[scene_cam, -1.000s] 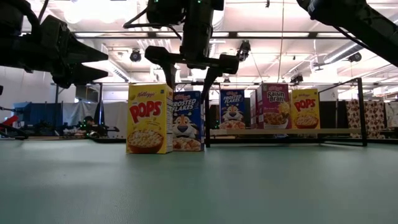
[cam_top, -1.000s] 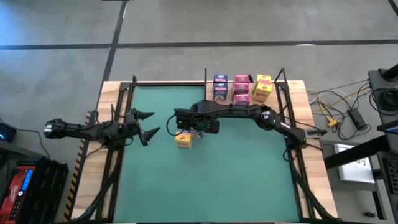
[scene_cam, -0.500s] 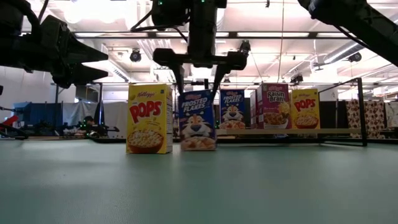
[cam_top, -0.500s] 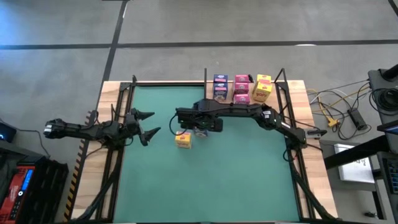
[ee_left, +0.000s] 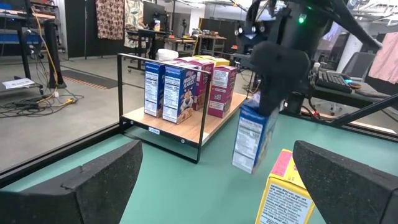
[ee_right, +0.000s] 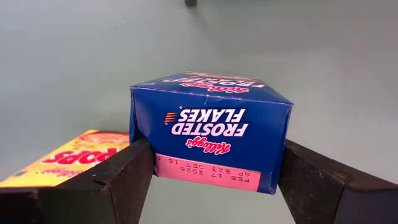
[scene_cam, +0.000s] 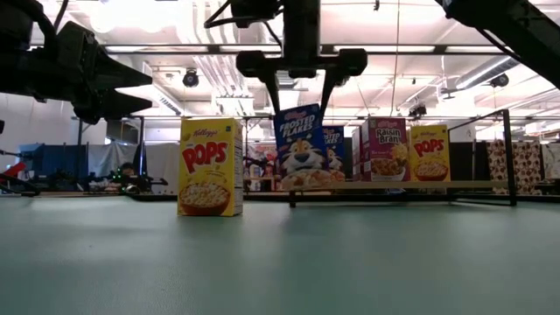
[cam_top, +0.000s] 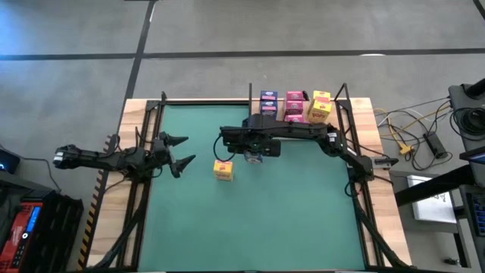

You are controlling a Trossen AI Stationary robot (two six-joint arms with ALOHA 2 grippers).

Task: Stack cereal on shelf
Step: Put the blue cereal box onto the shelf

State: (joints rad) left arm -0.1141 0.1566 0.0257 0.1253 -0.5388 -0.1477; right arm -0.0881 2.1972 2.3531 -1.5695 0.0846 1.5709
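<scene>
**Frosted Flakes box held clear of table, Pops box standing alone**

Table (cam_top: 258, 227): green mat on a wood top, both arms over it.

Shelf (cam_top: 299, 121): light-wood board with black posts, at the far edge of the table. It carries a row of cereal boxes (cam_top: 293, 106), blue, pink and yellow, all upright. The left wrist view shows them standing close together on the board.

Right gripper (scene_cam: 302, 87): over the middle of the table, just short of the shelf. Its fingers (ee_right: 118, 177) are clamped on the two sides of a blue Frosted Flakes box (scene_cam: 302, 149). In the low view the box hangs slightly tilted, its base off the mat, in front of the shelf.

Left gripper (cam_top: 180, 150): at the table's left side, well apart from every box, fingers spread wide with nothing between them.

Pops box (scene_cam: 210, 166): yellow, upright on the mat, left of the held box and not touching it.
</scene>
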